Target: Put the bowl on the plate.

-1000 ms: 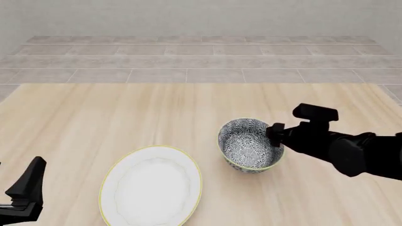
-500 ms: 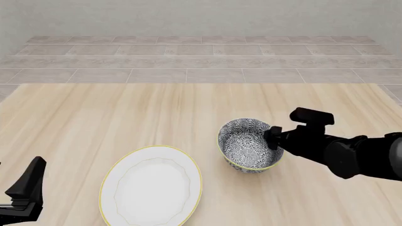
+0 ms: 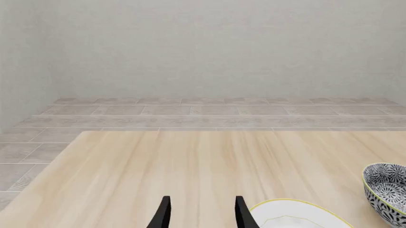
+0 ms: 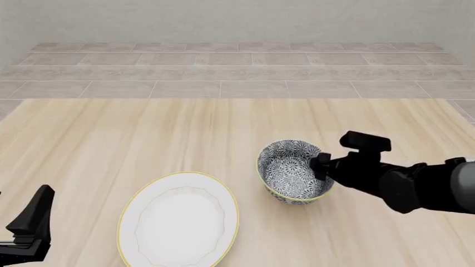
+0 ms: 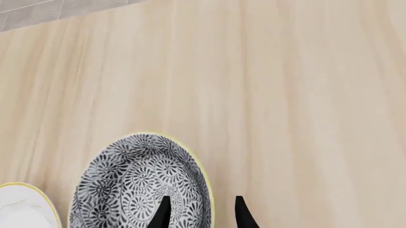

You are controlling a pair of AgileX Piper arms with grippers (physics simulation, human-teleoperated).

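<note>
Straddling the rim: right gripper (image 5: 199, 212) at the bowl's right-hand wall, one fingertip (image 5: 162, 211) over the patterned inside, the other outside past the yellow rim; a gap shows between outer finger and rim, so contact cannot be told.
Right gripper opening: narrow, fingers parted about the wall's thickness and some more; no firm clamp visible.
Right gripper from the front: black arm enters from the right, its tip (image 4: 322, 164) at the bowl's right edge.
Bowl: floral bowl (image 4: 292, 169) upright on the wooden table (image 4: 148, 139), right of centre.
Plate: white plate (image 4: 178, 220) flat on the table, to the near left of the bowl, just beside it, not touching.
Left gripper: low at the near left corner (image 4: 30, 219); in its wrist view the fingers (image 3: 163, 213) stand parted over bare wood, holding nothing, with plate rim (image 3: 298, 216) and bowl (image 3: 388, 190) at the edge.
</note>
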